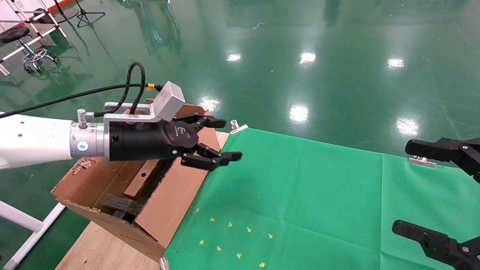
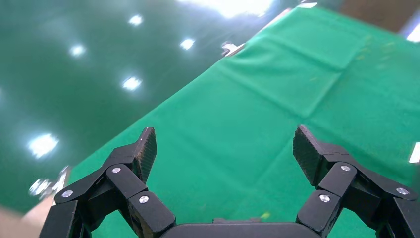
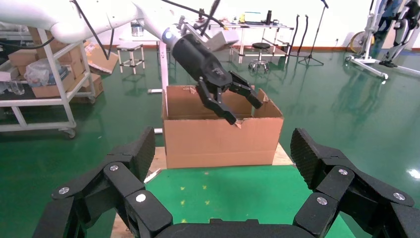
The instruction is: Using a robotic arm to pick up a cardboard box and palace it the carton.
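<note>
Carton (image 1: 165, 210) sits at the bench's (image 1: 300, 195) left end, black foam inside; we cannot see the small cardboard box anywhere, so it may lie within. Our left gripper (image 1: 221, 140) hangs above the carton's near flap, fingers (image 2: 143, 148) spread wide, holding nothing. We judge placing done or a pick pending. Our right gripper (image 3: 225, 148) waits open over the bench's right side.

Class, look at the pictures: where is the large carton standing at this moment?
In the head view the carton stands on the robot's left, against the left edge of the green cloth, with the open left pincer hovering above its cloth-side wall.
</note>
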Motion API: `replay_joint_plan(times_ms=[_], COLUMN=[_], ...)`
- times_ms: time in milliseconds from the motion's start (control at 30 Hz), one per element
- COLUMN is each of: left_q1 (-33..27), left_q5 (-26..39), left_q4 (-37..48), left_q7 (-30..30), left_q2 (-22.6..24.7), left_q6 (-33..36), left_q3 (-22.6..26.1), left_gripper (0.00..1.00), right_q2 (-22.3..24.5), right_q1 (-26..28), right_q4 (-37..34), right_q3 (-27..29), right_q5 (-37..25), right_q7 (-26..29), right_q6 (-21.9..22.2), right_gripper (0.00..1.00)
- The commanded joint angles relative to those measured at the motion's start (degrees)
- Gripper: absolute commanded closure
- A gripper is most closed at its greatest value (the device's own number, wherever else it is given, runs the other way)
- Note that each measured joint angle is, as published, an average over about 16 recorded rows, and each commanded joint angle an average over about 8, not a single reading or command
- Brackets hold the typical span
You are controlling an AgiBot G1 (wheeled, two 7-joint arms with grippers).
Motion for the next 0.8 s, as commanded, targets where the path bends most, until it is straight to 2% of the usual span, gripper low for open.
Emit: replay_joint_plan(times_ms=[33,567,800], left_q1=[0.93,8.38,10.65], left_q5=[-2.17,-19.5,-24.87], left_q4=[-1.05,-9.44,-12.05], left_q7=[1.07,9.6,12.06], left_q2=[0.0,-0.04,-0.05], left_q6=[0.95,8.52,10.86], left_q3=[-0.67,-6.01,-7.66], left_gripper=[0.0,0.0,0.0], right_q2=[0.0,0.0,0.0], right_q1=[0.0,0.0,-0.01], right_q4=[0.0,0.0,-0.01], right_q3=[0.0,0.0,0.0], right_q5=[0.0,0.0,0.01], right_q7=[0.0,0.0,0.0], right_q6=[0.0,0.0,0.01], right_gripper=[0.0,0.0,0.0])
